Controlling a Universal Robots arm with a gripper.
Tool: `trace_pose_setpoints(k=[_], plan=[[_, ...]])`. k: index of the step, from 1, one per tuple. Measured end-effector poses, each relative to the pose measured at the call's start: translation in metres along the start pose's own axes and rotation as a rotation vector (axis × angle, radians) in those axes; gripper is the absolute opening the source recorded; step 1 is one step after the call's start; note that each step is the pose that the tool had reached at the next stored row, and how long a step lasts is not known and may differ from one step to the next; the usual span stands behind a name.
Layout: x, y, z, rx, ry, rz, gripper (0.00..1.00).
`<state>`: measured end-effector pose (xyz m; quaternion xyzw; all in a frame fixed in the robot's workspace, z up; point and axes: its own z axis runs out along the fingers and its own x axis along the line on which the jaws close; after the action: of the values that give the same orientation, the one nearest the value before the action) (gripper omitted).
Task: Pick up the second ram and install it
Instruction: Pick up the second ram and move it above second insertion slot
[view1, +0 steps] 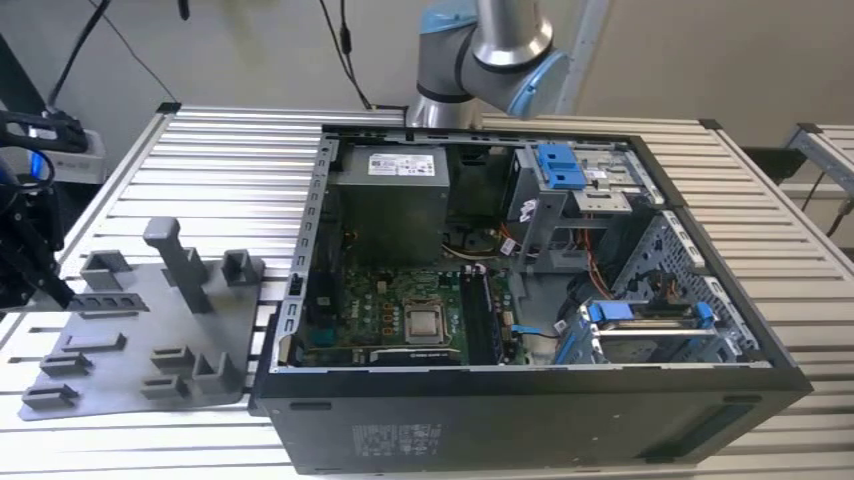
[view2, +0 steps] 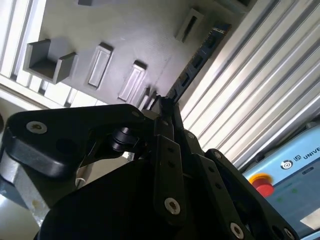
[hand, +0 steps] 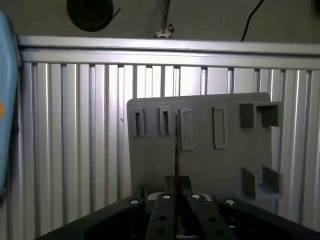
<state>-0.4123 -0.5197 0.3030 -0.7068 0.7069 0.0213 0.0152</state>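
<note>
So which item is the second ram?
At the exterior view's left, beside the open computer case, lies a grey fixture plate. By it the tool grips the second ram: a thin dark strip with black chips, unlike the plate's grey holders.

table (view1: 240, 150): ribbed aluminium slats, running under everything | grey holder plate (view1: 120, 372): flat on the slats, close by the gripper (hand: 177, 181), slots and blocks facing up | open computer case (view1: 534, 425): on its side on the slats, well apart from the gripper, beside the plate
</note>
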Motion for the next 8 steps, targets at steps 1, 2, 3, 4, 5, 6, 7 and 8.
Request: trace_pose_setpoints(k=[1,2,3,4,5,6,7,8], plan=[[-0.0004,0.0001,-0.0005,0.0003,-0.0002,0.000,0.14],[-0.0008,0.0001,-0.0012,0.0002,-0.0001,0.001,0.14],[-0.0014,0.0002,-0.0021,0.0001,-0.0001,0.001,0.14],[-0.0021,0.0002,-0.0030,0.0000,0.0000,0.001,0.14],[-0.0029,0.0002,-0.0040,0.0000,0.0001,0.001,0.14],[-0.0037,0.0002,-0.0052,0.0000,0.0001,0.001,0.14],[-0.0047,0.0002,-0.0063,0.0001,0.0001,0.001,0.14],[-0.0057,0.0003,-0.0075,0.0001,0.0000,0.001,0.14]])
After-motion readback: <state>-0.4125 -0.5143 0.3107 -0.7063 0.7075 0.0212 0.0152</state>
